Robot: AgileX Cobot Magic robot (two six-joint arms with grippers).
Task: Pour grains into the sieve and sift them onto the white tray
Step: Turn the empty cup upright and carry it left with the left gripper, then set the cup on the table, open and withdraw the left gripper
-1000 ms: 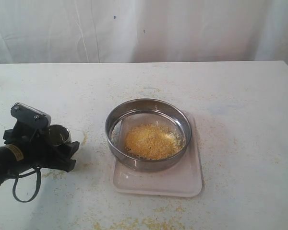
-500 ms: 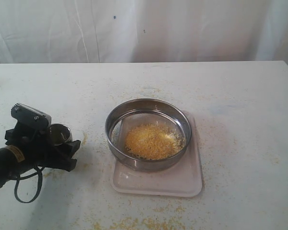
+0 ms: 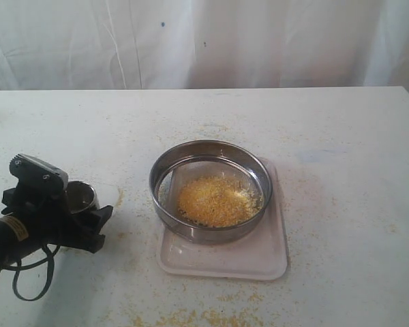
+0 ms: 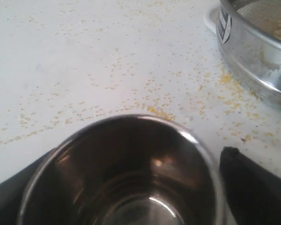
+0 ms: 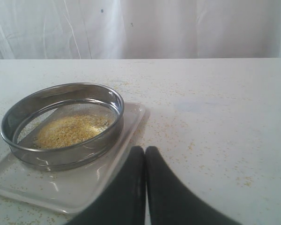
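The sieve [image 3: 191, 230] stands on the white tray [image 3: 259, 262], and a yellow heap of grains [image 3: 215, 201] lies on its mesh. On the table left of the tray my left gripper [image 3: 88, 211] is open around a small steel cup [image 3: 82, 196]. The left wrist view looks down into the dark cup [image 4: 126, 178], where no grains show, with a black finger [image 4: 253, 183] on each side and the sieve wall [image 4: 253, 51] beyond. In the right wrist view my right gripper [image 5: 145, 150] is shut and empty, just off the tray's [image 5: 84, 187] edge, short of the sieve [image 5: 61, 157] and grains [image 5: 70, 129].
Loose yellow grains [image 3: 184, 317] are scattered over the white table, thickest near the front edge and around the tray. A white curtain hangs behind the table's far edge. The right arm is outside the exterior view.
My left gripper has drawn slightly back to the left with the cup. Sieve, tray and grains have not moved.
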